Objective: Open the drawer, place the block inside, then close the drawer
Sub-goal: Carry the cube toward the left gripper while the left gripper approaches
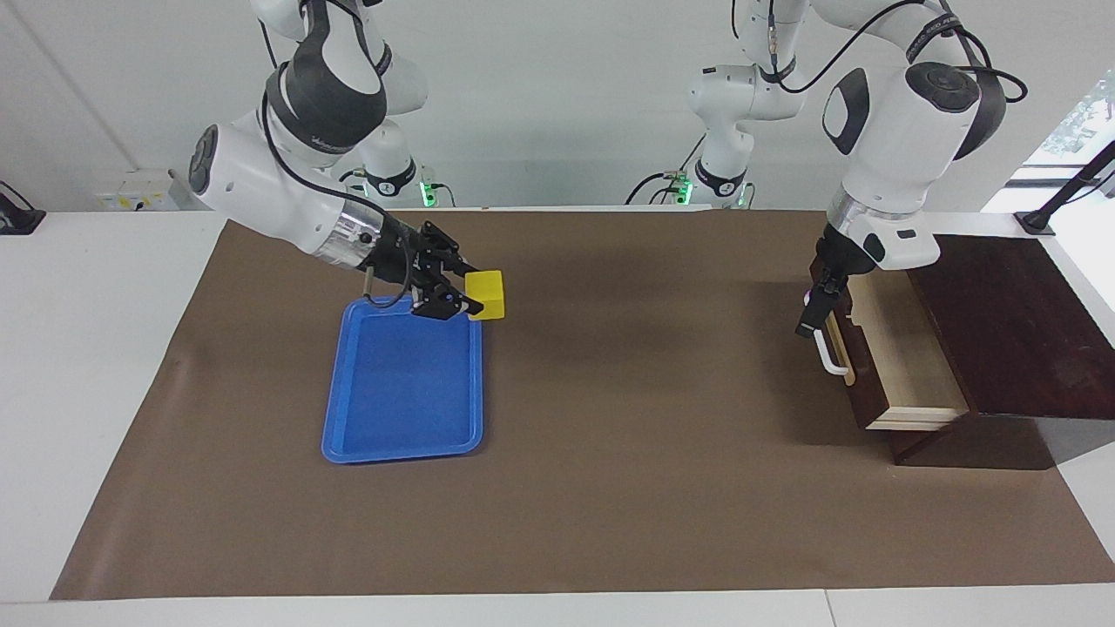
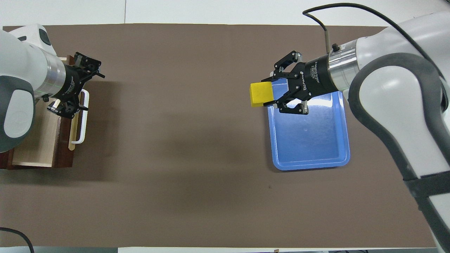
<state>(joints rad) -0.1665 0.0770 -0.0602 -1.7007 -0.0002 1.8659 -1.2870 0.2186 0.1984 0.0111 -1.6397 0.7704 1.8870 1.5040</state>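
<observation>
My right gripper (image 1: 469,302) is shut on the yellow block (image 1: 486,294), holding it in the air over the mat just off the blue tray's corner; from above the block (image 2: 260,95) sits at the right gripper's (image 2: 270,93) tips. The drawer (image 1: 908,353) stands pulled out of its dark box (image 1: 1015,322), with its pale interior (image 2: 35,142) bare. My left gripper (image 1: 810,320) hangs open over the end of the white handle (image 1: 834,359) farthest from the robots. Seen from above, the left gripper (image 2: 88,88) has its jaws spread wide above the handle (image 2: 80,130).
The blue tray (image 1: 401,453) lies flat on the brown mat (image 1: 645,435) toward the right arm's end, with nothing in it; the overhead view shows its rim (image 2: 311,166) too. Bare mat stretches between the tray and the drawer.
</observation>
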